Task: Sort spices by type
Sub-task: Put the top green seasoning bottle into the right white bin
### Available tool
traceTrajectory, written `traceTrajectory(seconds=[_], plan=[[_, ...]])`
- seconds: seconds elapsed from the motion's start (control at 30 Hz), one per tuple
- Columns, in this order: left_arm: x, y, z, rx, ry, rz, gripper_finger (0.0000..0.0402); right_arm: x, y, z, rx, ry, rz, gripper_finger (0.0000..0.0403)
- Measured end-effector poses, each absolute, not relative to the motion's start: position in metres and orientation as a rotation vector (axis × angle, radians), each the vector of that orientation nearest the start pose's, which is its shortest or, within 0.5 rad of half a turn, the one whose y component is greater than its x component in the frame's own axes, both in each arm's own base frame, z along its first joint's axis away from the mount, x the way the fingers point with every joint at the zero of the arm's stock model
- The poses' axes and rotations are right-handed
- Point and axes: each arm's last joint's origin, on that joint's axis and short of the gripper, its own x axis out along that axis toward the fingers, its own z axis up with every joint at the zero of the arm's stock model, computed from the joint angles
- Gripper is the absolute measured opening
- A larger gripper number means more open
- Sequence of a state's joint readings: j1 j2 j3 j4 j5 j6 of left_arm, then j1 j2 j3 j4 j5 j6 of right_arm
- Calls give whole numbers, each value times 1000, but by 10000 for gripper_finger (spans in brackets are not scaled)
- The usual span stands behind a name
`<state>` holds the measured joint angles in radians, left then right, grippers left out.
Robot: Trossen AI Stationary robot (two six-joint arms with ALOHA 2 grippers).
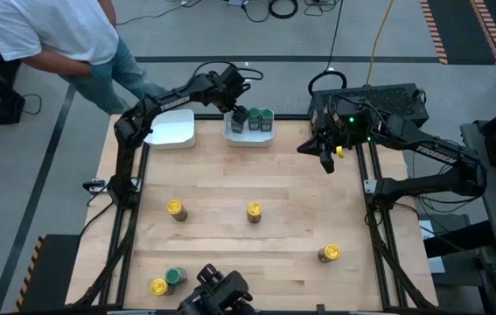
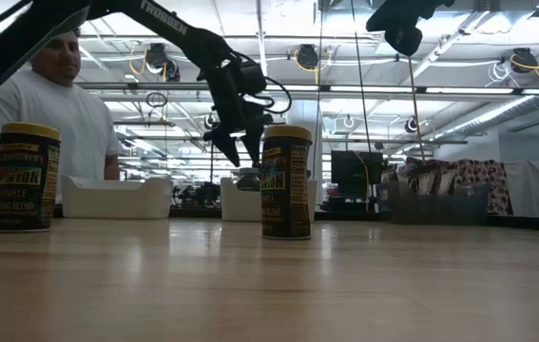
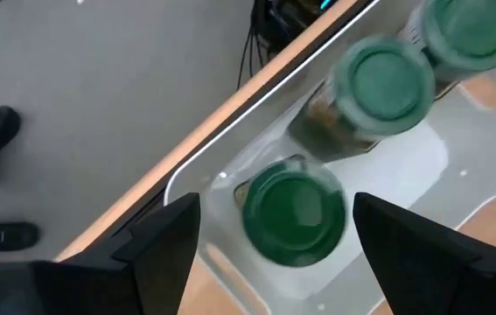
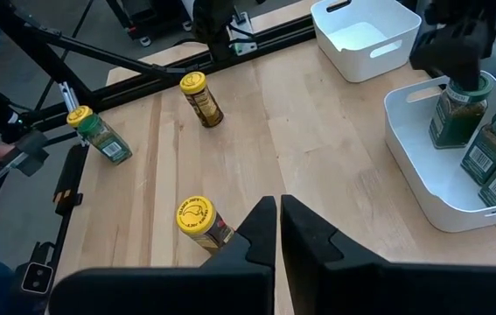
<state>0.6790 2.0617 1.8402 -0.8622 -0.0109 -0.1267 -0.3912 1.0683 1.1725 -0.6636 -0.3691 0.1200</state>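
Three jars with green lids stand in a white tray (image 1: 230, 133) at the table's far edge; the nearest to my left gripper is the end jar (image 3: 293, 214). My left gripper (image 3: 274, 241) hangs open over that jar, pointing steeply down, one finger on either side and a gap on both sides. Several yellow-lidded jars stand loose on the table, for instance one at the middle (image 1: 254, 211) and one toward the left (image 1: 175, 209). A green-lidded jar (image 1: 176, 276) stands at the near left. My right gripper (image 1: 326, 162) hovers shut above the table's far right, holding nothing.
An empty white tray (image 1: 173, 129) sits left of the tray with the jars. A person (image 1: 64, 44) stands beyond the table's far left corner. More yellow-lidded jars stand at the near right (image 1: 329, 253) and near left (image 1: 159, 286). Bare wood lies between them.
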Motion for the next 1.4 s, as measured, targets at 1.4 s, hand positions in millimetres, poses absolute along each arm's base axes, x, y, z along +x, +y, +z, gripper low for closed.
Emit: traceTrajectory(seconds=[1.4], plan=[[362,269,236,-526,1005,787,301,198,-70,368,332,536,-49,0]])
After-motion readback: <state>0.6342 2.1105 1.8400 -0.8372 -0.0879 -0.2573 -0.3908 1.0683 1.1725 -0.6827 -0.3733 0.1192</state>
